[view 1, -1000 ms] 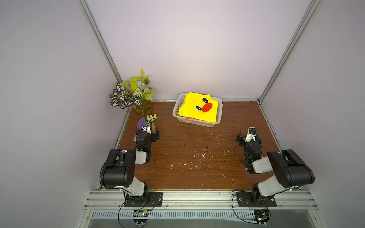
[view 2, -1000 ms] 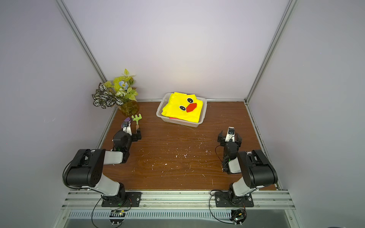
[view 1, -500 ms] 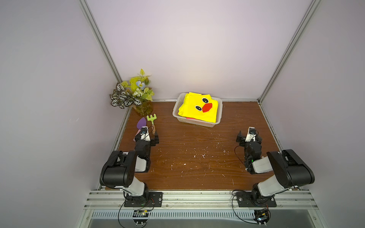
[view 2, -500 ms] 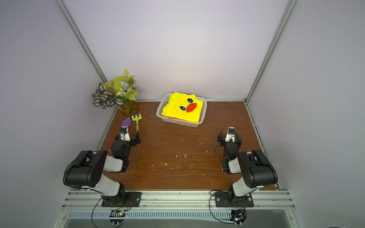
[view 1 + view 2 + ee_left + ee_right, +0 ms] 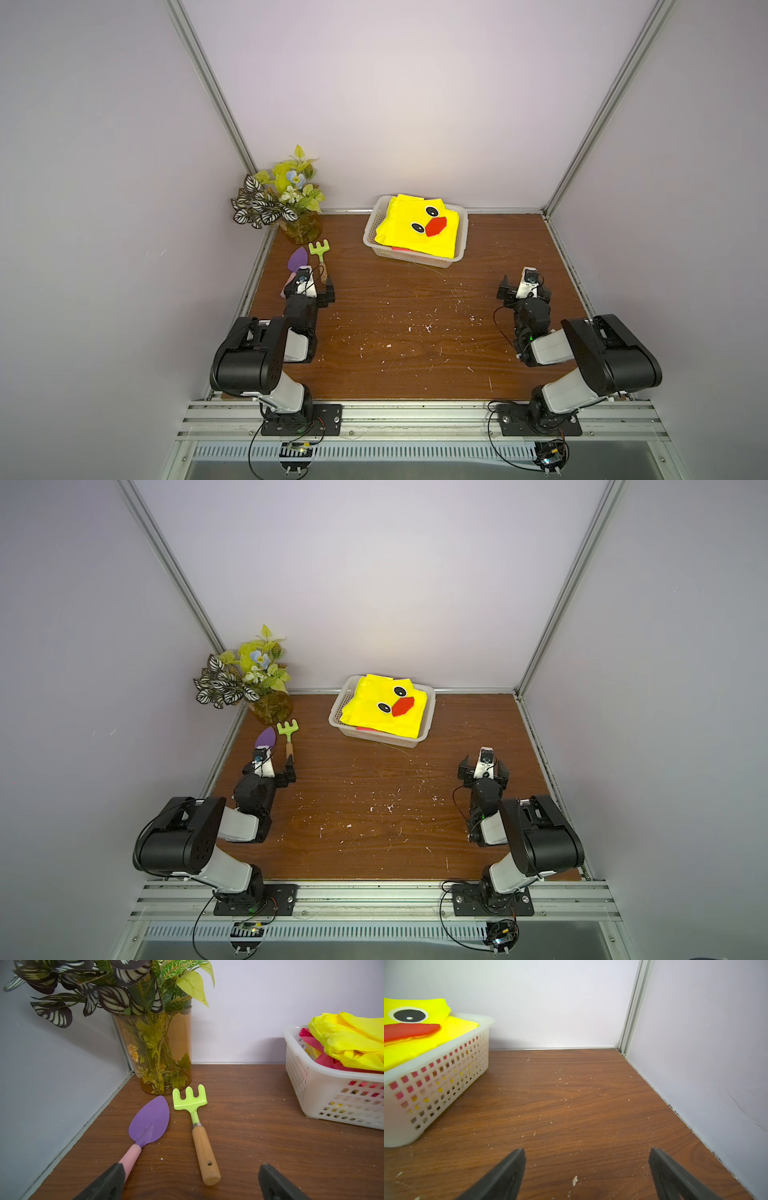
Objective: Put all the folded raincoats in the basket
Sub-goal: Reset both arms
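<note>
Nearest the rail, both arms sat folded low over the table (image 5: 415, 332). Left gripper (image 5: 308, 289) was spread wide and empty, right gripper (image 5: 524, 286) also wide and empty.

Just beyond the left jaws lay a purple trowel (image 5: 298, 258) and a green rake (image 5: 319, 249), side by side. In the left wrist view one finger (image 5: 116, 1174) overlapped the trowel's pink handle; contact couldn't be told. Farther back, in the corner, stood a vase of fake plants (image 5: 299, 228).

At the far wall, the yellow duck-face raincoat (image 5: 415, 232) lay folded inside the basket (image 5: 371, 232), so the task looked done.

Risks, as judged:
- The coat sat heaped above the rim with a corner over the near-left edge, so a bump to the basket could spill it.
- A careless left-arm move could drag or knock the tools.

Count:
- 2 arms
- 2 grippers
- 1 basket
- 1 raincoat
- 1 trowel
- 1 rake
- 1 vase

Pink fabric showed under the yellow; whether it was the same garment or a separate one was unclear.
</note>
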Available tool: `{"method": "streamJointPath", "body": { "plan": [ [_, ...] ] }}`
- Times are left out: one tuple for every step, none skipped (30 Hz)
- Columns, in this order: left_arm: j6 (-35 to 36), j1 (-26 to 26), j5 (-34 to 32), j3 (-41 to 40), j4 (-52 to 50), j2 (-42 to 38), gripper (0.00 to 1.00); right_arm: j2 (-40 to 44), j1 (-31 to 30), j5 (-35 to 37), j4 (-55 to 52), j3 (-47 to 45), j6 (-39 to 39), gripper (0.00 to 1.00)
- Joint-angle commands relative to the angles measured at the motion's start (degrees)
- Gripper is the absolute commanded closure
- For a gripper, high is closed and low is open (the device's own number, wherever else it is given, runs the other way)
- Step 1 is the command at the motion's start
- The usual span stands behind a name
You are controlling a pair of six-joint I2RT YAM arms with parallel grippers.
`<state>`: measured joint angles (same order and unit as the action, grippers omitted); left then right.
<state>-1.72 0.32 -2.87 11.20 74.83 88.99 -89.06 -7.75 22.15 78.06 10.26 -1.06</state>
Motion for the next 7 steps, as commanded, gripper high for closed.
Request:
{"method": "streamJointPath", "body": {
  "plan": [
    [0.63,-0.53,-0.73,0.47,1.27,0.25,0.01,0.02,0.15,-0.44,2.74,0.15,0.53,0.0],
    [0.65,-0.62,-0.66,0.49,1.22,0.3,0.01,0.02,0.15,-0.45,2.73,0.05,0.53,0.0],
    [0.64,-0.54,-0.71,0.42,1.24,0.24,0.01,0.02,0.19,-0.44,2.76,0.06,0.53,0.0],
    [0.63,-0.58,-0.64,0.39,1.26,0.17,0.01,0.02,0.18,-0.44,2.81,0.11,0.53,0.0],
    [0.56,-0.54,-0.64,0.33,1.29,0.06,0.01,0.04,0.13,-0.44,2.81,0.07,0.53,0.0],
    [0.52,-0.58,-0.64,0.31,1.29,0.12,0.01,0.02,0.14,-0.44,2.83,0.05,0.53,0.0],
    [0.56,-0.57,-0.62,0.3,1.28,0.04,0.01,0.02,0.19,-0.45,2.83,0.03,0.53,0.0]
  ]
}}
